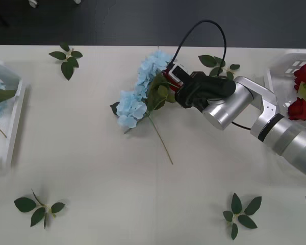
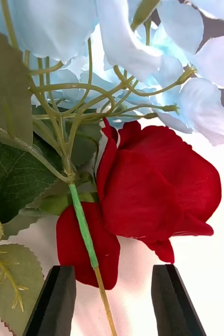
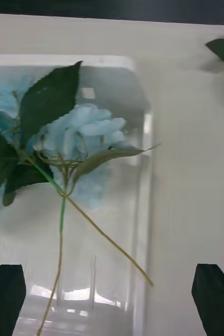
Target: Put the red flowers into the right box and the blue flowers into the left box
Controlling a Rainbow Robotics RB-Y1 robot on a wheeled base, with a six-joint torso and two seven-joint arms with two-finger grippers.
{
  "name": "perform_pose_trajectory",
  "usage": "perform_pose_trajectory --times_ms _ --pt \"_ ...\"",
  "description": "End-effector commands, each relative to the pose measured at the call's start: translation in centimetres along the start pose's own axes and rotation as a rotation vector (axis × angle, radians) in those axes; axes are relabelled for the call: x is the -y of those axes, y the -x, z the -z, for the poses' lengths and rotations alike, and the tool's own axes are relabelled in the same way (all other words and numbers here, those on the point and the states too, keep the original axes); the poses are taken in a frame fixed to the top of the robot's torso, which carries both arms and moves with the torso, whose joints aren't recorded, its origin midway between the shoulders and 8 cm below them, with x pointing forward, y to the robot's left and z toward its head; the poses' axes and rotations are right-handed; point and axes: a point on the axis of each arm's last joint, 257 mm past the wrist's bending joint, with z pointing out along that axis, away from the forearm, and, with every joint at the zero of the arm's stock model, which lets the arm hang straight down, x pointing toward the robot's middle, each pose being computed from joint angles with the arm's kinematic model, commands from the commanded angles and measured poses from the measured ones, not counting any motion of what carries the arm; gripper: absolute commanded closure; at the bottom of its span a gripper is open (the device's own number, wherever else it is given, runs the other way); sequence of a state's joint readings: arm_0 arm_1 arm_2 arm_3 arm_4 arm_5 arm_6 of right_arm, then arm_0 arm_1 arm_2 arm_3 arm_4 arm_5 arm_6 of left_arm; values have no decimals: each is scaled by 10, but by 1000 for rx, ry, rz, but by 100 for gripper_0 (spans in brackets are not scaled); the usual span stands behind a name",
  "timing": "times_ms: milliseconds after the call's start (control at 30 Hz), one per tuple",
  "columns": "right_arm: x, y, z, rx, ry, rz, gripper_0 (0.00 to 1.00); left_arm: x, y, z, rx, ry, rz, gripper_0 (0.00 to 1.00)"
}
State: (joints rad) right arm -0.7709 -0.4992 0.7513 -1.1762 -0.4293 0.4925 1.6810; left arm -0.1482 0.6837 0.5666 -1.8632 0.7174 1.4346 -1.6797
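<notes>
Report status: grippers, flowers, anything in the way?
Right gripper open over red rose mid-table. Blue hydrangea lies over it. Left gripper open above left box.

Leaf sprigs (image 1: 67,58) (image 1: 38,209) (image 1: 240,214) on pale table (image 1: 92,168).

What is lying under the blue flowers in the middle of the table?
A red rose lies under the blue flowers, its bloom showing before the open right hand. A green stem sticks out toward the robot. The rose's own stem is covered by petals and leaves.
</notes>
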Motion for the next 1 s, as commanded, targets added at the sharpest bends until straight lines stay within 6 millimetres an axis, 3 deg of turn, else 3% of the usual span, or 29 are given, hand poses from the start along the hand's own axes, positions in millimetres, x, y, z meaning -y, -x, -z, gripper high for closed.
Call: perform_pose_trajectory --times_ms 33,233,400,767,900,1000 --pt "10 -8 1 -14 -12 -41 58 29 -6 11 -38 -21 -126 6" --pt "7 -9 0 -17 -8 -40 58 75 -31 17 -130 -96 -201 0" --pt "5 -11 -2 -22 -6 -37 58 123 -42 24 -131 -183 -76 0" --pt "-7 -10 -5 -13 3 -20 57 192 -53 31 -108 -313 173 0" --pt "-7 -7 -11 31 -5 -30 27 210 -56 30 -106 -304 141 0" --pt "-4 -6 -14 60 -15 -34 18 218 -59 29 -113 -299 126 0"
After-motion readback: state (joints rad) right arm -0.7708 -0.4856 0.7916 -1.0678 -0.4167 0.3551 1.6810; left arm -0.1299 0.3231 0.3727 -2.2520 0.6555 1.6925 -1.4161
